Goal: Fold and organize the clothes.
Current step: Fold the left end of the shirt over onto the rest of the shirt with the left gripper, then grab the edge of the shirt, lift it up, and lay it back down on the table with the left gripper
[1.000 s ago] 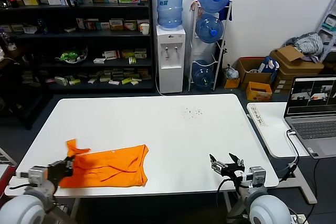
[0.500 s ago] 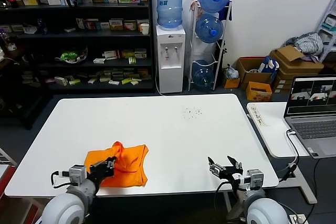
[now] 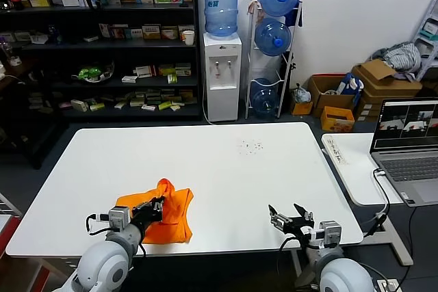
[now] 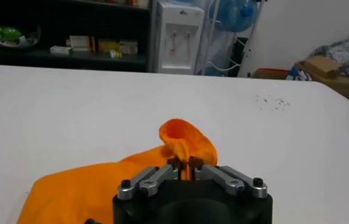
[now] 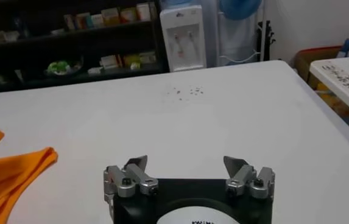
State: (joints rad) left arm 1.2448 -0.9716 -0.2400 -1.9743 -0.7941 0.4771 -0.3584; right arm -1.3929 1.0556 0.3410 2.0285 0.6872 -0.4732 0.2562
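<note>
The orange T-shirt (image 3: 168, 211) lies bunched near the front left of the white table (image 3: 226, 162). My left gripper (image 3: 155, 204) is shut on a fold of it and holds that fold raised over the rest; the pinched loop of the shirt shows in the left wrist view (image 4: 186, 141) just beyond the gripper (image 4: 185, 163). No lettering shows on the shirt. My right gripper (image 3: 287, 214) is open and empty near the table's front right edge. In the right wrist view the right gripper (image 5: 186, 163) hovers over bare table, with the shirt (image 5: 7, 176) far off to one side.
A side table with a laptop (image 3: 407, 145) stands to the right. A water dispenser (image 3: 222, 73), a bottle rack (image 3: 274, 46), dark shelves (image 3: 96, 46) and cardboard boxes (image 3: 335, 100) stand beyond the table. Small dark specks (image 3: 250, 146) mark the tabletop.
My left gripper has moved right across the table with the shirt's left edge, folding it over the rest; the shirt is now a narrower bunch. The right gripper has barely moved.
</note>
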